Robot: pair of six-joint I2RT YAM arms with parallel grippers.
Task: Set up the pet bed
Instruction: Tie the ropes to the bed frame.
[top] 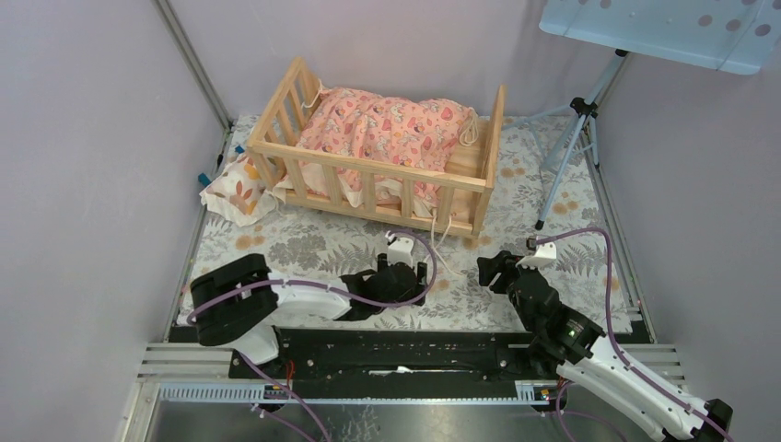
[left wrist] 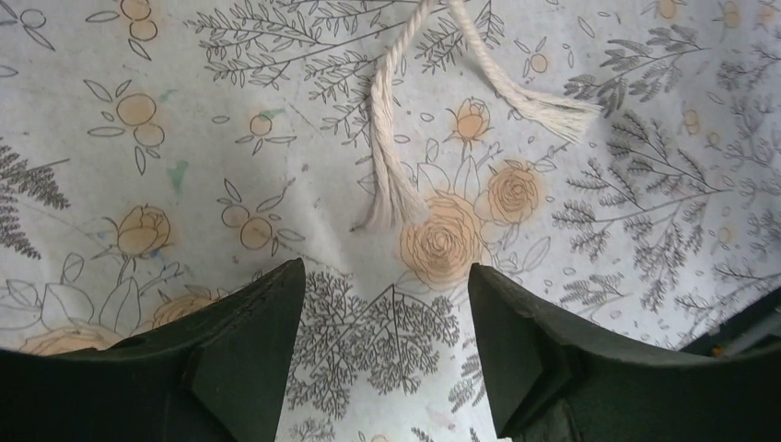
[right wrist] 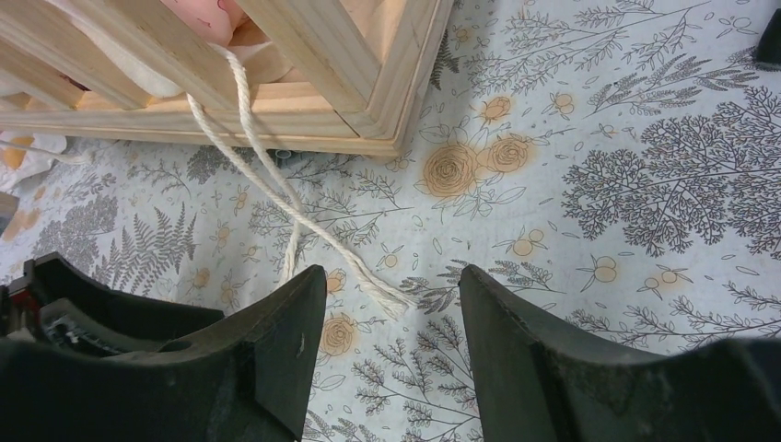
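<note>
- The pet bed [top: 368,166] stood at 12 o'clock from the arm bases, on the far half of the floral cloth [top: 304,239]. Its low slatted front rail faced the arms.
- A pink cushion [top: 387,129] lay inside the frame. A small leaf-print pillow [top: 238,189] lay outside, against the bed's corner at 10 o'clock.
- The left gripper [left wrist: 385,269] pointed down at the cloth with fingers spread and nothing between them. Two frayed ends of a white cord [left wrist: 387,138] lay just beyond its tips at 12 o'clock, untouched.
- The right gripper [right wrist: 391,272] likewise stood released and empty. The cord ran from between the bed's front slats down to the cloth, short of its fingertips.
- Judged step: bedding was in, the pillow was not, and the cord trailed loose.
- To do the cord well, one gripper should pinch a single strand above the fray, not both. It should pull along the cloth rather than upward, since the light frame would likely drag.
- Both grippers were near the same cord. One should hold off to avoid crossing.
- Edges: a wall ran close on the 9 o'clock side, hard by the pillow, so a reach there had little side room.
- A tripod [top: 571,147] stood at 2 o'clock, just beside the bed's right end.
- Open cloth lay between the bed front and the arm bases.
</note>
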